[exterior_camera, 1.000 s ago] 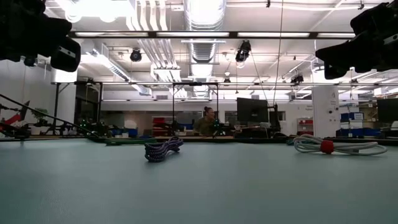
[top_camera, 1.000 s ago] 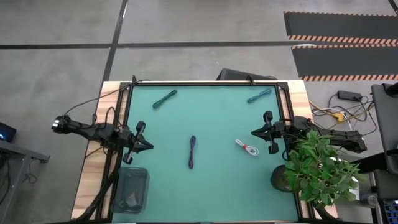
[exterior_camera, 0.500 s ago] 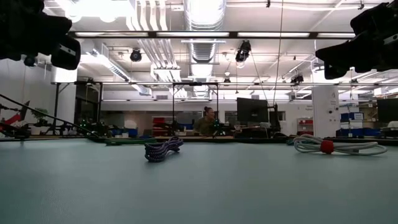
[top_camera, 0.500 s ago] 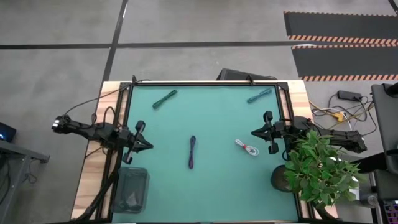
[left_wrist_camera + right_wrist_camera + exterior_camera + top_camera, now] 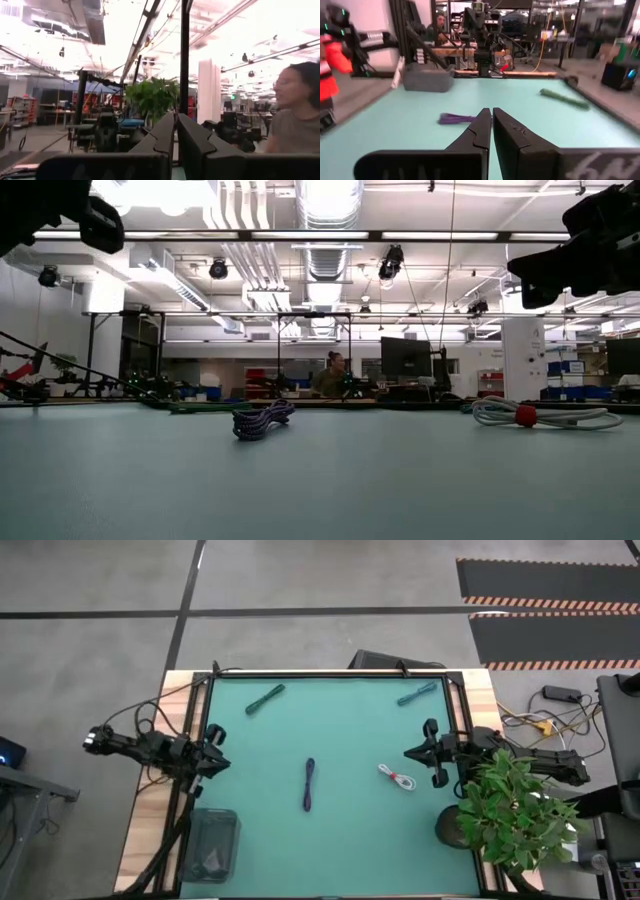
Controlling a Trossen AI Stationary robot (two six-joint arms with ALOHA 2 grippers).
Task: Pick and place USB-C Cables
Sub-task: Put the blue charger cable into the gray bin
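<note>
While the left gripper (image 5: 207,758) pulls back toward the mat's left edge, fingers closed and empty, the right gripper (image 5: 431,753) waits, also closed, beside the white cable (image 5: 397,778); no cable is picked yet.

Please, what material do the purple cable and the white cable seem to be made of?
The purple cable looks braided, probably woven fabric: its surface shows a speckled, matte weave. The white cable looks like smooth plastic or rubber, plain and slightly glossy, with a red tie whose material I cannot tell.
</note>
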